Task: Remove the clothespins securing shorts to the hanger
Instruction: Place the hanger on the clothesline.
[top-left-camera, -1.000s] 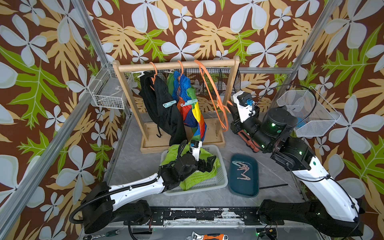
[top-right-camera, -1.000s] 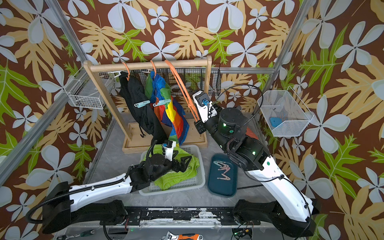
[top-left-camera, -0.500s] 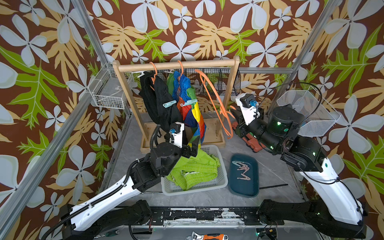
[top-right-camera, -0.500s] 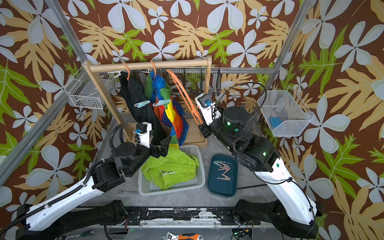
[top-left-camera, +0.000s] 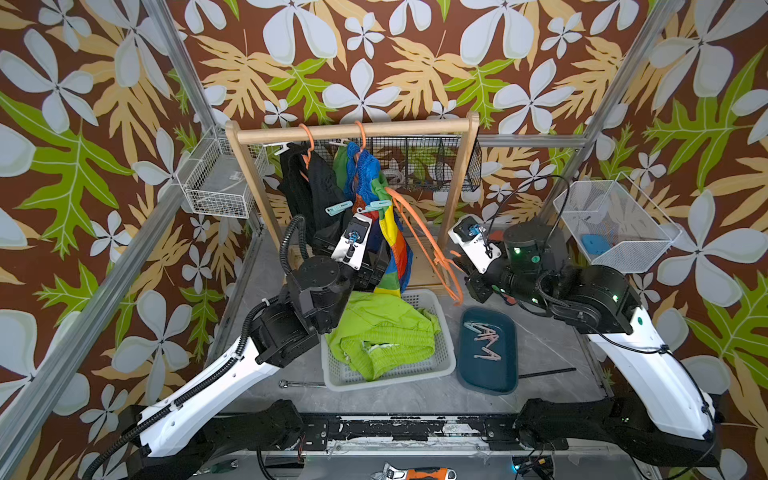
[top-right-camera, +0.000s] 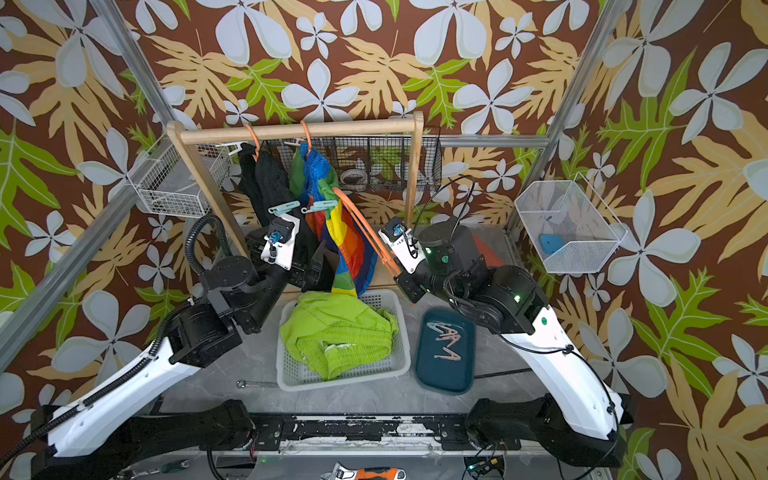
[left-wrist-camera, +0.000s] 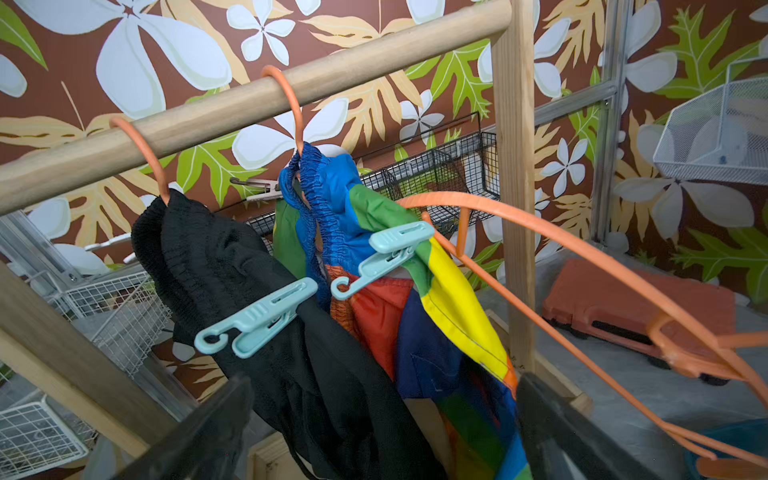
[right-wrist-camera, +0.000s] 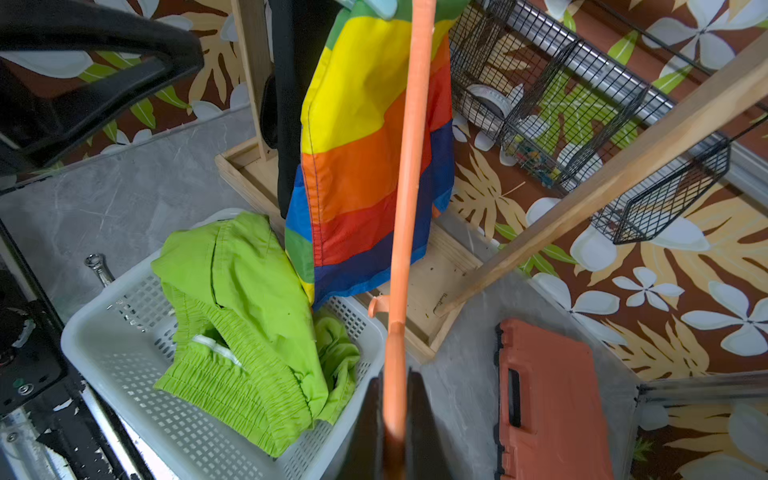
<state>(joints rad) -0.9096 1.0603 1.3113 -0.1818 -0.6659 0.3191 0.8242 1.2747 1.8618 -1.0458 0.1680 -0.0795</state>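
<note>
Black shorts (top-left-camera: 309, 195) and colour-blocked shorts (top-left-camera: 390, 232) hang on orange hangers from the wooden rail. A mint clothespin (left-wrist-camera: 257, 318) grips the black pair, and another clothespin (left-wrist-camera: 390, 253) grips the colour-blocked pair. Lime green shorts (top-left-camera: 382, 332) lie in the white basket (top-left-camera: 451, 357). Several loose clothespins (top-left-camera: 484, 336) rest in a dark teal tray (top-left-camera: 486, 374). My left gripper (left-wrist-camera: 382, 415) is open in front of the two hanging pairs, touching neither clip. My right gripper (right-wrist-camera: 395, 415) is shut on a bare orange hanger (right-wrist-camera: 409, 166), tilted off the rail.
The wooden rack (top-left-camera: 353, 129) stands at the back on its base frame. A black wire basket (top-left-camera: 415, 166) hangs behind it. White wire baskets sit at left (top-left-camera: 216, 183) and right (top-left-camera: 615, 224). An orange tool case (right-wrist-camera: 548, 395) lies behind the tray, and a wrench (top-left-camera: 299, 384) lies beside the basket.
My left arm rose from the green shorts in the basket to the hanging shorts, still open. My right gripper lowered the bare hanger down and away from the rail.
</note>
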